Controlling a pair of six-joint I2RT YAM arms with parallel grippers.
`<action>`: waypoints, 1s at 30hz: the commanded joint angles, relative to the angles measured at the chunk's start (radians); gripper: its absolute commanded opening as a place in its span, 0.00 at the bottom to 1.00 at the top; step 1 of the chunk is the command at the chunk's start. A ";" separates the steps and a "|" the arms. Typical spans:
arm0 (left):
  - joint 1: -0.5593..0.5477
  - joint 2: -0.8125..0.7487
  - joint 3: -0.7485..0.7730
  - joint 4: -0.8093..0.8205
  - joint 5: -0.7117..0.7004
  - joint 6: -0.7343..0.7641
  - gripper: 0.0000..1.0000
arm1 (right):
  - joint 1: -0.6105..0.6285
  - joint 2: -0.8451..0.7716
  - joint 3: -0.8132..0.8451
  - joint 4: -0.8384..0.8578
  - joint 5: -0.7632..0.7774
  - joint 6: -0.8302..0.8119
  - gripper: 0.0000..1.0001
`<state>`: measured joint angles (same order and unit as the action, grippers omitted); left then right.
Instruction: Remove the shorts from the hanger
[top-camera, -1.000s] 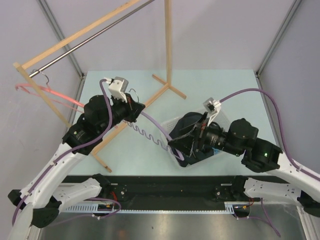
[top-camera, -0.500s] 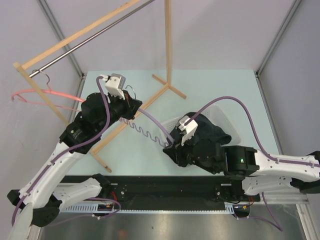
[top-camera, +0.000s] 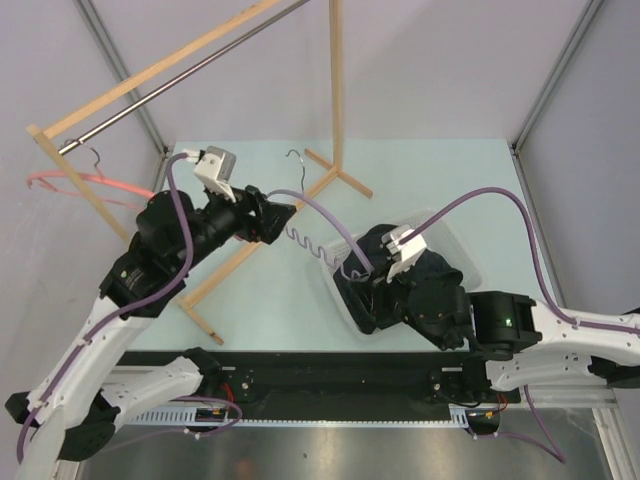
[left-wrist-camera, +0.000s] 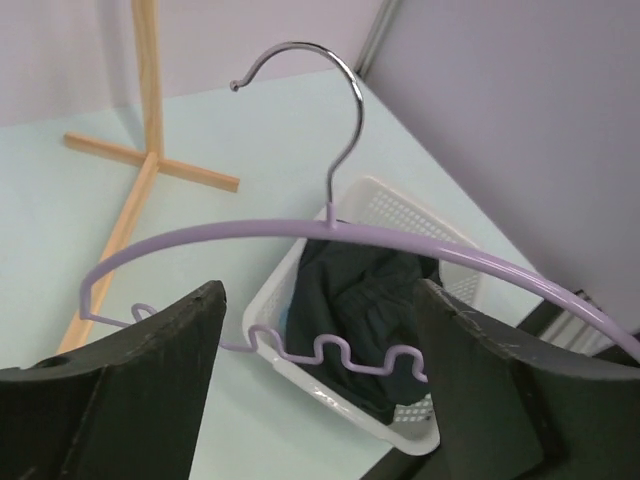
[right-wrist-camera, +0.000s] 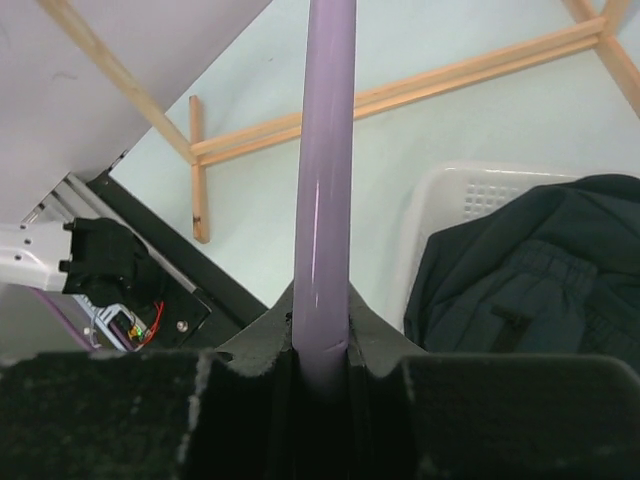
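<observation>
The right tool (right-wrist-camera: 322, 385) is clenched on a lilac wire hanger (left-wrist-camera: 300, 232). In its wrist view the lilac bar runs straight up out of the closed black pads, pinched tight between them.

The left tool (top-camera: 280, 215) stands open, its two black fingers (left-wrist-camera: 150, 380) spread wide apart. The hanger's wavy lower bar lies just ahead of them, in line with the gap. Its curved top bar crosses above both fingers, and I cannot tell whether either finger touches the wire. The hanger's chrome hook (left-wrist-camera: 358, 105) rises free above the left tool, caught on nothing, and no cloth hangs on the wire.

The dark navy-black cloth shorts (left-wrist-camera: 365, 300) lie crumpled in a white perforated plastic basket (left-wrist-camera: 400, 215). They sit beyond the left tool's open fingers and below the hanger. From the right tool they lie just to the right of the gripped bar, down in the basket.

A light wooden clothes rack (left-wrist-camera: 150, 170) stands on the bench beyond the left tool, its feet spreading past both tools. A grey metal rail (top-camera: 180, 75) runs along its top. A pink wire hanger (top-camera: 90, 180) hangs from that rail, well apart from both tools on the left arm's outer side.
</observation>
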<state>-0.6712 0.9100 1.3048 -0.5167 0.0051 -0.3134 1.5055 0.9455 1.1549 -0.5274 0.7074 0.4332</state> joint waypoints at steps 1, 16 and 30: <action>-0.001 -0.089 0.053 0.064 0.100 -0.024 0.83 | -0.021 -0.034 0.054 0.001 0.102 0.047 0.00; -0.001 -0.473 -0.061 -0.023 0.099 -0.135 0.87 | -0.497 0.036 0.052 0.490 -0.413 -0.059 0.00; -0.001 -0.729 -0.096 -0.351 -0.086 -0.171 0.86 | -0.587 0.340 0.212 0.819 -0.620 0.002 0.00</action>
<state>-0.6712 0.2260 1.2285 -0.7631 -0.0257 -0.4488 0.9188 1.2396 1.2648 0.1093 0.1509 0.4183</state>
